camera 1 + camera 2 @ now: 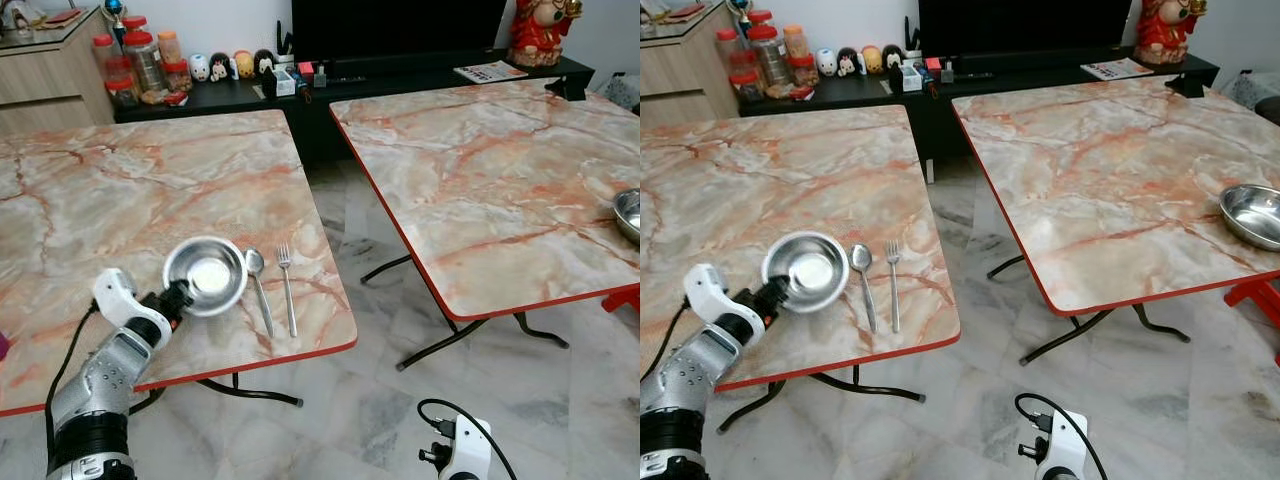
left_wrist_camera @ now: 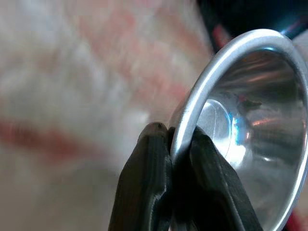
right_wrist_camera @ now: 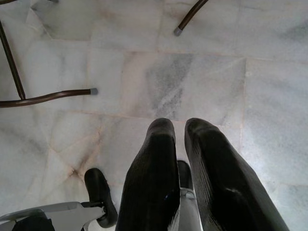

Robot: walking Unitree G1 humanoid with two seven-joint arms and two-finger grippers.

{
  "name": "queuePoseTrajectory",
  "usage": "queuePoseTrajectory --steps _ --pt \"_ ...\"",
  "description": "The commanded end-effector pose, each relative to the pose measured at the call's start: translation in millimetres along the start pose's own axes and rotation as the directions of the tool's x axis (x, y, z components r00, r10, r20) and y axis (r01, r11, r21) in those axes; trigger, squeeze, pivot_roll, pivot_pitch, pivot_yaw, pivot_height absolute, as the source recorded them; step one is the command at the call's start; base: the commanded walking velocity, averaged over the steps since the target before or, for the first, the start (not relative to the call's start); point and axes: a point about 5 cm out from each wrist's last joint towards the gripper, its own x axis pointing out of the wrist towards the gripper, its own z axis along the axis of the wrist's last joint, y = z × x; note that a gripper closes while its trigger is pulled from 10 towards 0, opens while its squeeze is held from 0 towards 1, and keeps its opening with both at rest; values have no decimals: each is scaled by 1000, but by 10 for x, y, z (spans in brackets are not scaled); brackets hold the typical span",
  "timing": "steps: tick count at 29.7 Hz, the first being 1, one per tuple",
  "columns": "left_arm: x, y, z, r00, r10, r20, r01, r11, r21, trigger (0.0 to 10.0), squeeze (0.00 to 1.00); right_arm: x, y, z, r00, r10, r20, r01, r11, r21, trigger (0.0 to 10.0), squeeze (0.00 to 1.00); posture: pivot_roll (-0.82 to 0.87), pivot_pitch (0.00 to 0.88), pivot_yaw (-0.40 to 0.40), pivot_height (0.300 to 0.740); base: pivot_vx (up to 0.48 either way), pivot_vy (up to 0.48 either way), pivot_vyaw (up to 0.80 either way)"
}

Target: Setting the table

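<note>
- Left eye view: the left pincer [image 1: 180, 297] is clamped on the near-left rim of a steel bowl [image 1: 207, 276], which sits at the near right of the left surface [image 1: 120, 190], close to its red-trimmed front edge.
- Left wrist view: the two black fingers [image 2: 144, 178] pinch the thin, rolled metal rim between them; the bowl's inside is polished and mirror-bright.
- Just right of the bowl lie a spoon [image 1: 258, 285] and then a fork [image 1: 287, 285], parallel, handles pointing toward the near edge.
- Judged step: lifting the bowl and carrying it away from the cutlery. It looks slightly tilted, so it is likely no longer resting flat.
- Next move likely calls for raising it clear of the table, keeping the fingers closed on the light, slippery bowl.
- Both surfaces are smooth marble-patterned tops, pink-veined, on thin dark folding legs.
- A second steel bowl [image 1: 1252, 214] rests at the right edge of the right surface [image 1: 1110, 170].
- The right pincer [image 3: 180, 144] hangs idle over the pale marble floor [image 3: 144, 57], fingers nearly together, holding nothing.
</note>
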Motion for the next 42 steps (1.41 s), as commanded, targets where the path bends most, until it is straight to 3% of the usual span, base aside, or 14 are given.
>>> queuePoseTrajectory --steps 1,3,6,9,13,19,24,27,29,30,32,33,35,42 --pt "6 -96 214 993 -49 112 49 999 -4 10000 0 6 17 8 1000 4 -5 -4 1000 0 10000 0 51 0 11 740 0 0 0" --pt "-22 -84 282 986 -49 161 50 999 -2 10000 0 6 20 6 1000 5 -5 -5 1000 0 10000 0 52 0 11 740 0 0 0" --pt "-123 -19 563 940 0 340 8 1000 -24 10000 0 7 31 7 1000 8 -4 -8 1000 1 10000 0 56 0 10 740 0 0 0" --pt "-167 40 712 908 60 414 -53 998 -29 10000 0 7 36 8 1000 9 -4 -9 1000 2 10000 0 58 0 9 740 0 0 0" --pt "-352 238 1124 795 191 576 -216 976 -24 10000 0 8 51 5 1000 13 -6 -13 1000 0 10000 0 65 0 8 740 0 0 0" --pt "-657 520 1465 654 326 683 -408 912 -44 10000 0 7 59 -1 1000 13 -6 -13 1000 4 10000 0 72 0 12 740 0 0 0" --pt "-737 598 1530 621 353 700 -483 875 -13 10000 0 6 64 -5 1000 14 -6 -14 1000 5 10000 0 74 0 13 740 0 0 0" --pt "-694 516 1426 684 266 679 -498 851 167 10000 0 6 74 -2 1000 18 0 -18 1000 14 10000 0 77 0 14 740 0 0 0" --pt "-588 415 1292 730 218 647 -463 855 233 10000 0 7 74 4 1000 16 3 -16 1000 14 10000 0 77 0 14 740 0 0 0" --pt "-588 415 1292 730 218 647 -463 855 233 10000 0 7 74 4 1000 16 3 -16 1000 14 10000 0 77 0 14 740 0 0 0" --pt "-441 261 1110 800 147 581 -402 850 339 10000 0 10 70 19 1000 12 9 -13 1000 17 10000 0 76 0 13 740 0 0 0" --pt "-441 261 1110 800 147 581 -402 850 339 10000 0 10 70 19 1000 12 9 -13 1000 17 10000 0 76 0 13 740 0 0 0" --pt "-275 68 847 877 54 477 -290 852 436 10000 0 11 58 28 1000 9 12 -9 1000 19 10000 0 72 0 15 740 0 0 0" --pt "-110 -167 476 925 -19 380 -153 896 418 10000 0 8 43 30 1000 4 19 -4 1000 21 10000 0 68 0 15 740 0 0 0"
